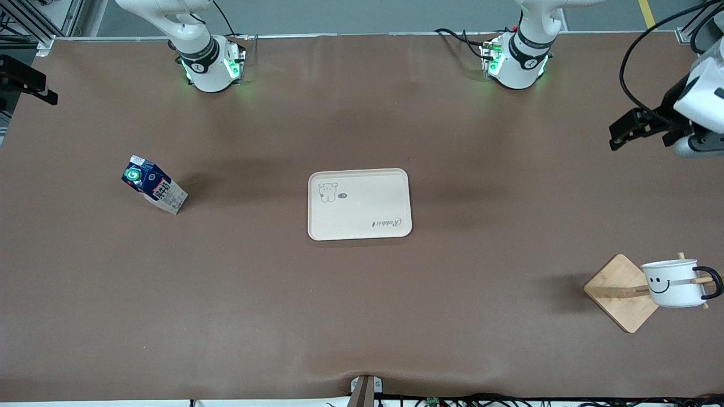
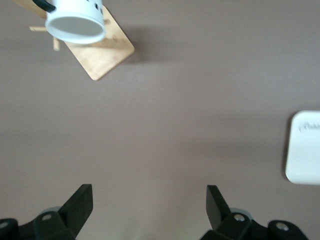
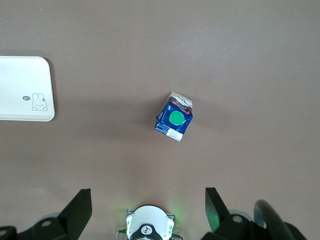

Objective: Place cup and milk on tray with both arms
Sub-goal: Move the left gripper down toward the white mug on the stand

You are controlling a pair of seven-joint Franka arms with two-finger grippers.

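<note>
The cream tray (image 1: 360, 204) lies flat at the table's middle with nothing on it; its edge shows in the left wrist view (image 2: 305, 147) and the right wrist view (image 3: 25, 87). The blue milk (image 1: 153, 191) with its green cap stands toward the right arm's end (image 3: 173, 120). The white smiley cup (image 1: 673, 282) hangs by its handle on a wooden stand (image 1: 619, 291) toward the left arm's end (image 2: 75, 22). My left gripper (image 2: 148, 190) hangs open, high over bare table (image 1: 622, 133). My right gripper (image 3: 148, 192) is open too, high above its own base.
The stand's square wooden base (image 2: 102, 52) sits nearer the front camera than the tray. The right arm's green-lit base (image 3: 148, 227) and the left arm's base (image 1: 517, 59) stand along the table's back edge. Cables run beside the left arm.
</note>
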